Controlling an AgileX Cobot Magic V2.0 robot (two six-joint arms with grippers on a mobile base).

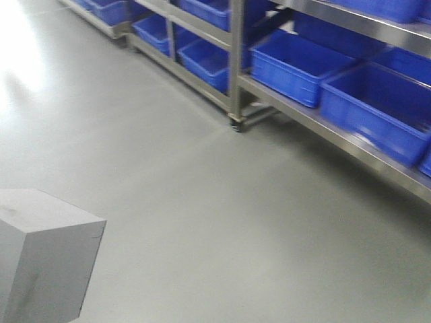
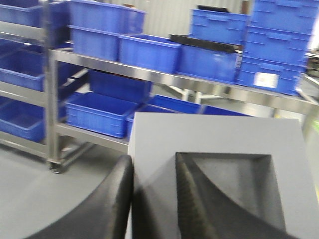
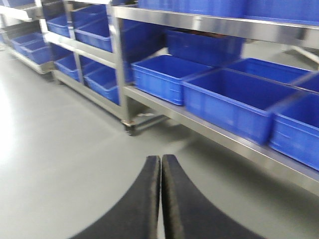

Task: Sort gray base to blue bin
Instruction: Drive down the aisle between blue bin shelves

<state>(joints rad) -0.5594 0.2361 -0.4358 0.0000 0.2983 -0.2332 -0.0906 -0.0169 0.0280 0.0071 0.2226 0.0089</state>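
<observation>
- Two arms, one load: the left gripper (image 2: 154, 167) pinches a wall of the gray base (image 2: 219, 139), with one black finger (image 2: 112, 204) on the block's outside face and the other down in its dark square recess.
- The base also shows at the lower left corner of the front view. There it appears to be held clear of the floor (image 1: 202, 202) and well apart from the shelving.
- The right gripper (image 3: 160, 167) carries nothing. Its two pads (image 3: 147, 199) are pressed flat together and aimed at bare floor before the rack.
- Several open blue bins sit in a row on the low shelf of the steel rack (image 1: 236, 67). The blue bin (image 1: 367, 111) at the right of the front view looks empty, though motion blur hides detail.
- Pick-up appears done, judging by the firm hold, and the blur in all three views suggests the carry is under way.
- Left to do: close the gap to the shelf, bring the block over a bin's rim and release it inside. No picture shows which bin is the target.
</observation>
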